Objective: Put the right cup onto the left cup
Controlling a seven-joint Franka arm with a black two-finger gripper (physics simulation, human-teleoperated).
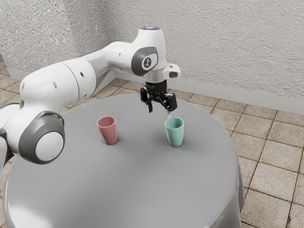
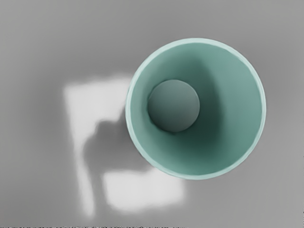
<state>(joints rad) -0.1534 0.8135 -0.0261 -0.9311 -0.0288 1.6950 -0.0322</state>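
Clock face on the round table point(image 1: 128, 190), 12 at the far edge in the ext. view: nearest me, a bright glare patch point(image 1: 29, 216) lay at approx. 8 o'clock. The white arm point(image 1: 54, 85) reached in from abt. 9. The pink cup point(image 1: 109, 132) stood upright nr. the middle, mouth up. The green cup point(image 1: 175, 135) stood upright toward 2, well apart from the pink one; the wrist view looked down into it, w/ a shadow point(image 2: 111, 147) on the tabletop beside it. Above and slightly beyond it, toward 1, hung the black gripper point(image 1: 160, 109), fingers spread apart, nothing held betw. them; couldn't tell if a fingertip touched the rim. Past 12 came tiled floor point(image 1: 197, 99), then the rough pale wall point(image 1: 228, 47).
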